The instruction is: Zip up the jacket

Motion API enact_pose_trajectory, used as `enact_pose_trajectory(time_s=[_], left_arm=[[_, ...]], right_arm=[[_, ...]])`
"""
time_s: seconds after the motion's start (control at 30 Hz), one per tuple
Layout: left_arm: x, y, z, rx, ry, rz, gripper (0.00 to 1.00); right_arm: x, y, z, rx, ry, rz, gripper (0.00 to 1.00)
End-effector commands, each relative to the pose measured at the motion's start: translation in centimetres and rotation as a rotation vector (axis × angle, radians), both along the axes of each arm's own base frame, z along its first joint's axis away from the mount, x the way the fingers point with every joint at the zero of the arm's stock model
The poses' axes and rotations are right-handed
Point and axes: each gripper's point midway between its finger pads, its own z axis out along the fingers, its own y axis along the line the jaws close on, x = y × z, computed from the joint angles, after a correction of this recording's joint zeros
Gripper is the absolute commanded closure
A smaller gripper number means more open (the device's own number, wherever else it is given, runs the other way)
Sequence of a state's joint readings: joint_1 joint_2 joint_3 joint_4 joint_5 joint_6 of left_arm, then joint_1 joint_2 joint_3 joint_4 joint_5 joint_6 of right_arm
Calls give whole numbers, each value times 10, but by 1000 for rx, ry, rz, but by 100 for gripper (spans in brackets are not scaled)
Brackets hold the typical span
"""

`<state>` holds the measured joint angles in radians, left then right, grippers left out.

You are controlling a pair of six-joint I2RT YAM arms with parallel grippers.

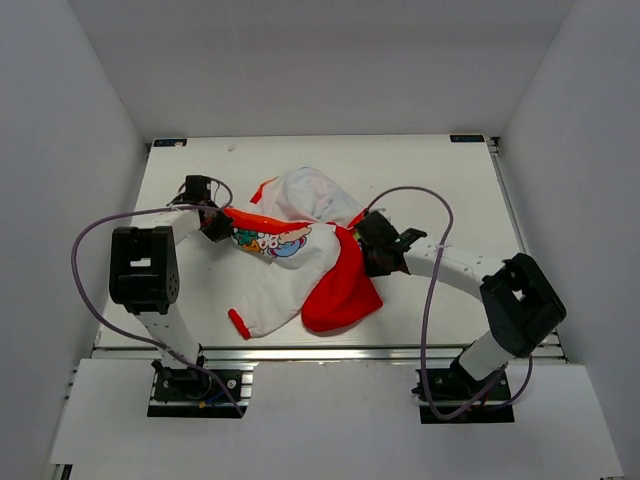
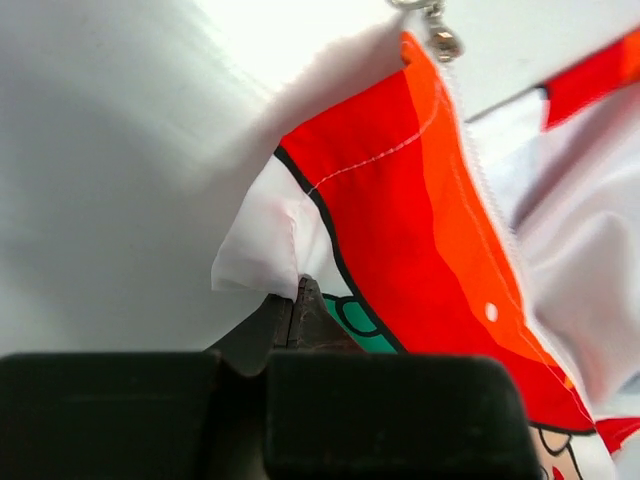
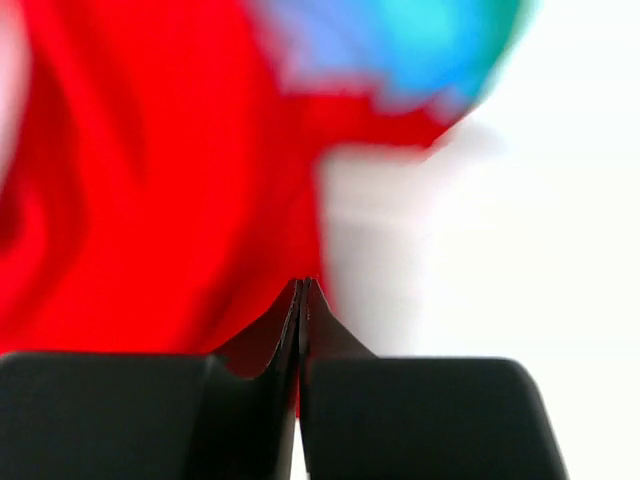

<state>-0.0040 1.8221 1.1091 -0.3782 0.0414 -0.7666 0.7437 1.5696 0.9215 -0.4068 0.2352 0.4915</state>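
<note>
The jacket point(image 1: 290, 260) lies crumpled mid-table, white printed front up, red part point(image 1: 340, 290) toward the near right. My left gripper point(image 1: 215, 228) is at its left edge, beside the orange stripe. In the left wrist view that gripper point(image 2: 297, 288) is shut, pinching a fold of white lining point(image 2: 255, 255). Zipper teeth run along the orange edge point(image 2: 400, 200) up to a metal zipper pull point(image 2: 440, 40). My right gripper point(image 1: 368, 250) sits at the jacket's right side. Its jaws point(image 3: 303, 285) are shut on nothing, above blurred red fabric point(image 3: 150, 200), with a red sliver between the fingers.
The white table point(image 1: 450, 180) is walled in by white panels on three sides. A metal rail point(image 1: 330, 352) runs along the near edge. Purple cables point(image 1: 432, 300) loop beside the left arm point(image 1: 85, 250) and over the right arm.
</note>
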Motion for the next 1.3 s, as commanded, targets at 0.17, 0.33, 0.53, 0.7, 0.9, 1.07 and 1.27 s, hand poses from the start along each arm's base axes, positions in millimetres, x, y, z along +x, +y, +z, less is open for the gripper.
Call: enact_pose_trajectory(time_s=[0.17,0.33,0.53,0.7,0.9,1.07,1.27], left_arm=[[19,4,139,62,-420,-47,100],[-7,5,144,61,-440,-31,100],[-21,12,138,90,-400,-6,100],[-29,16,137,103,-396,10,100],[-37,16,142,104,-404,11,100],[-40,22,152,130,-421,34,100],[-39,26,162,147,-427,48,100]], right_arm=[[56,-40,107,-54,-307,-84,100],[-1,-11,86,70,-85,90,11],[-57,60,47,82,-60,392,11],[-72,110,26,156,3,453,11],[-72,107,-30,49,103,324,11],[-77,55,-58,-164,144,155,48],[-64,-30,-56,-321,95,-101,100]])
